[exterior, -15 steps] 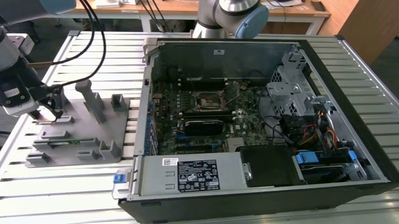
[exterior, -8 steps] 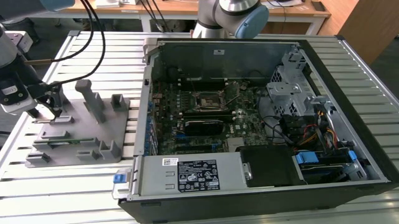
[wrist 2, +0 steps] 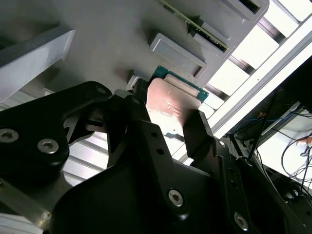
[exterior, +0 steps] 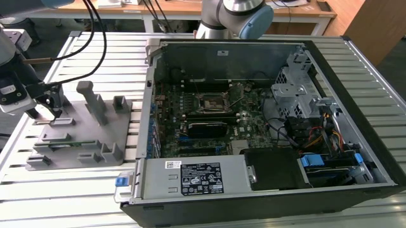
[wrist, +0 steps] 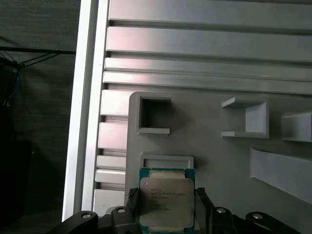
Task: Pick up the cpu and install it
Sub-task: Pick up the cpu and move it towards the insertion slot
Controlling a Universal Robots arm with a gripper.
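The cpu [wrist: 166, 195] is a flat square chip with a silver top and a green rim. It sits between my gripper's [wrist: 166, 204] two black fingers, just over the grey fixture plate [wrist: 214, 161] near a shallow square recess [wrist: 165, 161]. In the second wrist view the cpu [wrist 2: 171, 102] shows its shiny top, and the gripper [wrist 2: 168, 124] presses a finger against each of two opposite edges. In the exterior view my gripper [exterior: 47, 108] hangs over the fixture's [exterior: 82, 130] end at the exterior view's left. The black socket [exterior: 211, 102] lies on the motherboard inside the open computer case [exterior: 330, 52].
Upright grey blocks [exterior: 94, 99] rise from the fixture close to the gripper. Cables [exterior: 89, 38] hang from the arm over the slatted metal table [exterior: 95, 52]. The case's raised wall [exterior: 149, 85] stands between fixture and motherboard. A drive cage [exterior: 295, 90] and power supply [exterior: 197, 178] sit inside.
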